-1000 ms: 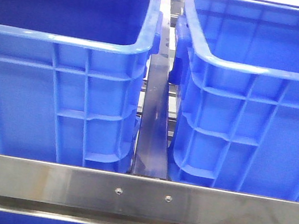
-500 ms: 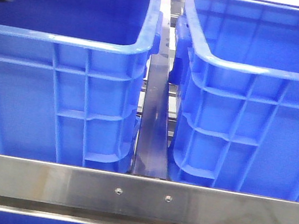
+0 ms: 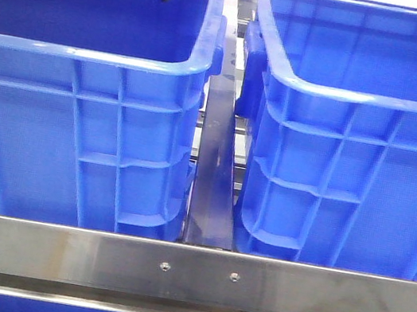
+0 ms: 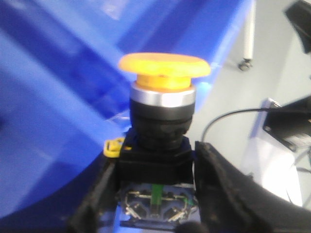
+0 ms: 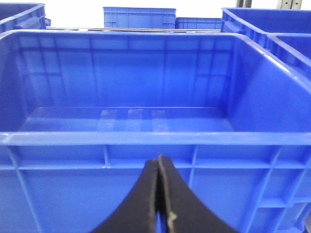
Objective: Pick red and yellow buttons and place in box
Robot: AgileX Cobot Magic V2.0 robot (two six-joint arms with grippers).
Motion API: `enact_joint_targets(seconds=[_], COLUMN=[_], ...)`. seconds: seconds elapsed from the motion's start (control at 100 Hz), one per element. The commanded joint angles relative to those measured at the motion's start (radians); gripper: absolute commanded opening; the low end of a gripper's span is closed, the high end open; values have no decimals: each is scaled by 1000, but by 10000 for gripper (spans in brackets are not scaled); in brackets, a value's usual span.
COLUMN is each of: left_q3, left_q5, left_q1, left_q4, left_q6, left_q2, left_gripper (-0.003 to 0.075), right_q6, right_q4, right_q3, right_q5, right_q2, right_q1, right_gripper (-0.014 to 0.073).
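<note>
Now yellow btn (image 4: 164, 65) cap-up, axis vert.

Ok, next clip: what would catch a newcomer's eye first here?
Two big blue crates fill the front view, the left crate and right crate standing side by side behind a steel rail. In the left wrist view, the left gripper is shut on a yellow button, a mushroom-headed switch with a black body. The right gripper is shut and empty.
</note>
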Motion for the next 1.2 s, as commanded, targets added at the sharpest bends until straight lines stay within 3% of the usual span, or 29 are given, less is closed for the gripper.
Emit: enact_joint_targets(seconds=[0.0, 0.46, 0.77, 0.92, 1.04, 1.11, 1.19], left_q3=[-26, -26, -26, -26, -26, -26, -26], left_q5=[-6, 28, 31, 29, 29, 29, 29], left_q1=[-40, -92, -92, -92, -92, -92, -92], left_q4=[-74, -76, -76, -76, -76, -76, -76], left_q6=[6, 6, 6, 6, 6, 6, 6], left_q2=[-43, -43, -43, -43, -43, -43, -43], left_gripper=[133, 133, 133, 133, 132, 132, 132], right_q6=[-7, -7, -15, -15, -15, -15, -15], right_q4=[-9, -9, -9, -8, 28, 81, 157], right_q3=[-19, -49, -276, -411, -509, -573, -642], right_q5=[-88, -88, 200, 413, 482, 508, 521], right_q2=[-23, -23, 72, 250, 386, 465, 539], right_q1=[-8, -2, 72, 129, 180, 207, 234], right_gripper=[-67, -67, -67, -67, -62, -12, 148])
